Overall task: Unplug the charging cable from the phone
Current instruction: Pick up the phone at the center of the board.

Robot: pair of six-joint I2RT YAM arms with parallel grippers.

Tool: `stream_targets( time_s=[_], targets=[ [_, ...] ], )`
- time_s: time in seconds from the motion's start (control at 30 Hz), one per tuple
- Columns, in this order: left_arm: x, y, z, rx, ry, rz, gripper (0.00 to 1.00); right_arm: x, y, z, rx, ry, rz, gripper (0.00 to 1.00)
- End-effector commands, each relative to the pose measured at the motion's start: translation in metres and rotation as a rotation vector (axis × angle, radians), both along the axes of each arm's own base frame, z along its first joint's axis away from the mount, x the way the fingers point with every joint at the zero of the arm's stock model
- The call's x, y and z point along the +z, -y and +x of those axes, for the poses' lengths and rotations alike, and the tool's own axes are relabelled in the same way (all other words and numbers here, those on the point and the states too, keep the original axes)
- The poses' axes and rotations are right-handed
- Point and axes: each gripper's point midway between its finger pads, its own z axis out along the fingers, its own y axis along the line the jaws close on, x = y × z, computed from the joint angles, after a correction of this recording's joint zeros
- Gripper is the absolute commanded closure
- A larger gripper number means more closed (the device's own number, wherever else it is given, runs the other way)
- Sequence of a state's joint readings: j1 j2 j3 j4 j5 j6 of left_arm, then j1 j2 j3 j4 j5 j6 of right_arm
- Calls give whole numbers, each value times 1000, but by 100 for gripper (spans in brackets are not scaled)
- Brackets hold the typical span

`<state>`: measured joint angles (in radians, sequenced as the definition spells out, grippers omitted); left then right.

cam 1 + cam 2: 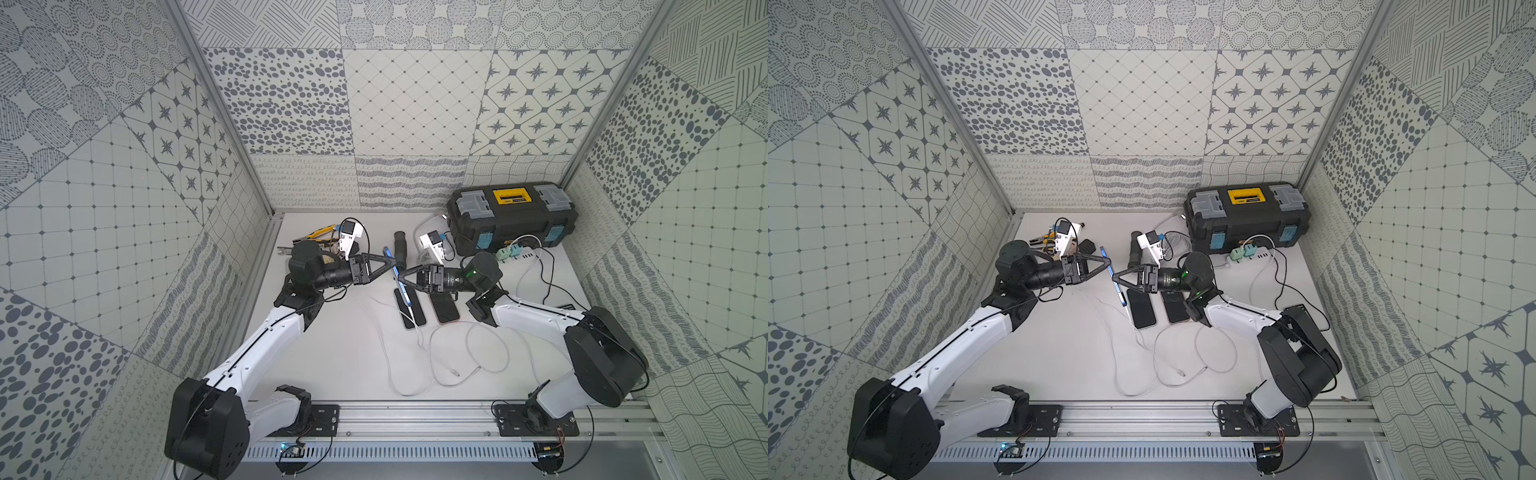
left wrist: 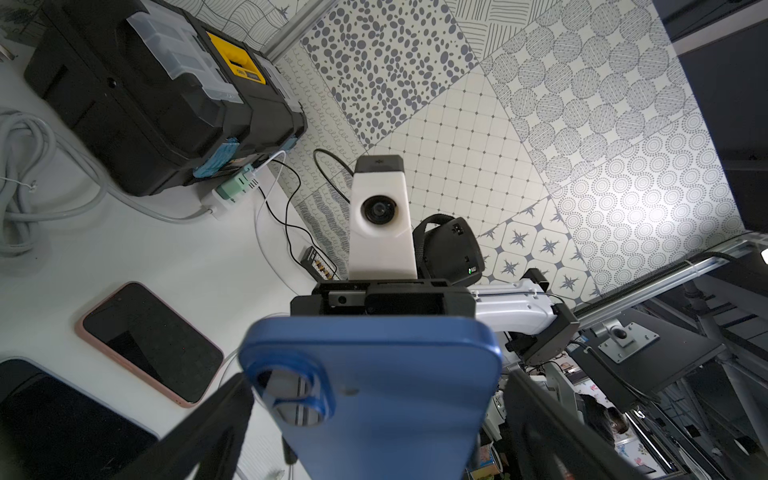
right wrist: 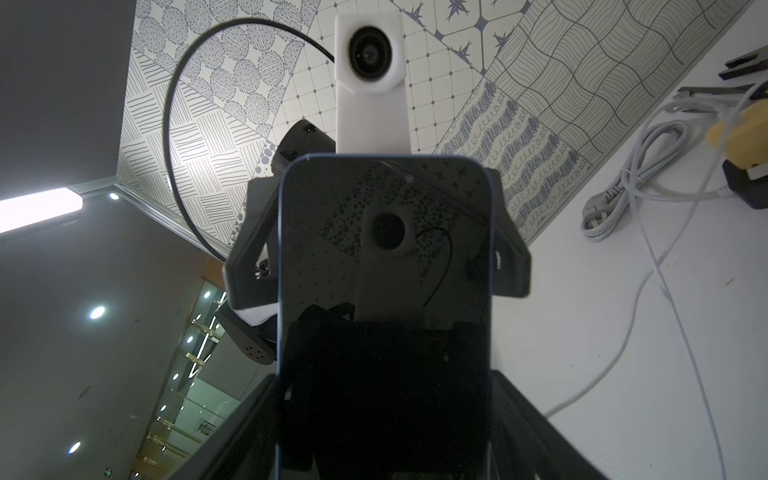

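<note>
At mid-frame above the counter [image 1: 332,357], the right pincer [image 1: 400,277] grasps the tilted blue phone [image 1: 403,292] by its edges, while the released left pincer [image 1: 392,264] straddles its upper end, opposite the charging cable [image 1: 411,314] hanging from its lower end.

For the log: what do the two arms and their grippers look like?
The left arm and right arm have white links, bulky black joints and thin black cables. The left gripper and right gripper are black, with triangular open-frame fingers, each carrying a white camera housing. A green light glows on the right wrist joint.
</note>
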<state>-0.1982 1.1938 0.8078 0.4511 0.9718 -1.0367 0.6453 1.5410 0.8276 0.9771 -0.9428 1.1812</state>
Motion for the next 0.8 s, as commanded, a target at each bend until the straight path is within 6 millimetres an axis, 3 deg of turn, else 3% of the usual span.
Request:
stream_targets(
  time_s=[0.0,0.2,0.5,0.77],
  targets=[
    [7,-3,0,-2,49,-14,2,17,2,-7,9,81,56,45],
    [6,-3,0,2,52,-14,10,14,0,-7,11,73,52,45],
    [5,-3,2,8,47,-15,12,12,-2,-10,22,67,54,44],
    [8,-4,0,11,60,-18,27,6,-4,-7,15,58,45,43]
  ],
)
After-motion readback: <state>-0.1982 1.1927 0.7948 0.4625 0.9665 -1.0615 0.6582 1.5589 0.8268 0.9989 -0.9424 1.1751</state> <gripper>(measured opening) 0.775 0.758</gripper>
